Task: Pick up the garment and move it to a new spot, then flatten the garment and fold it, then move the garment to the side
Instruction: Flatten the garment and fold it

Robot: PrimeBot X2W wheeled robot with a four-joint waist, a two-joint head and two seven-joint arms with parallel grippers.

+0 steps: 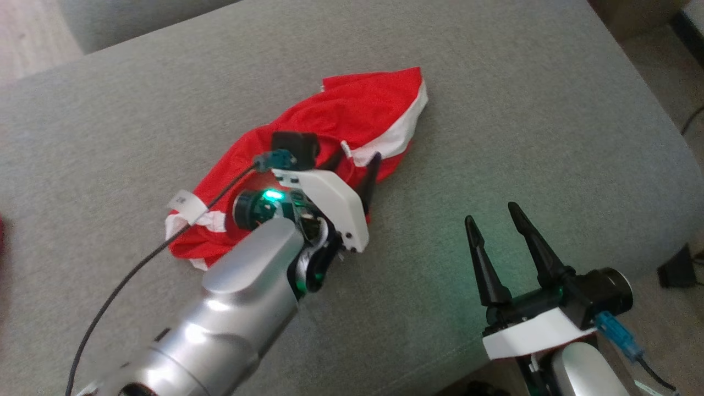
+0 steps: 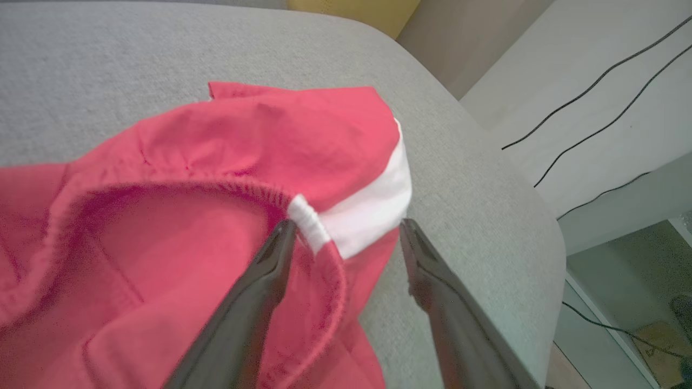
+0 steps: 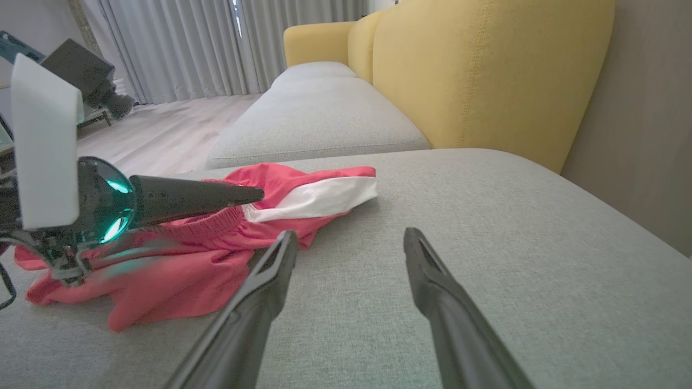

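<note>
The garment (image 1: 352, 110) is a pair of red shorts with a white side stripe, lying crumpled on a grey sofa cushion (image 1: 522, 110). My left gripper (image 1: 355, 160) hovers over its right part, open. In the left wrist view the left gripper (image 2: 347, 223) straddles the elastic waistband where the white stripe (image 2: 367, 210) meets the red cloth (image 2: 259, 140), with nothing pinched. My right gripper (image 1: 491, 213) stands open above bare cushion to the right of the garment. The right wrist view shows the right gripper (image 3: 350, 233) just short of the garment (image 3: 319, 197), with one left finger (image 3: 194, 197) lying across the cloth.
The cushion's rounded edge (image 1: 674, 143) drops to the floor on the right. A yellow sofa back (image 3: 486, 70) rises behind, with another grey seat cushion (image 3: 319, 119) beyond. Black cables (image 2: 594, 86) run along the wall. A black cable (image 1: 137, 269) hangs from my left wrist.
</note>
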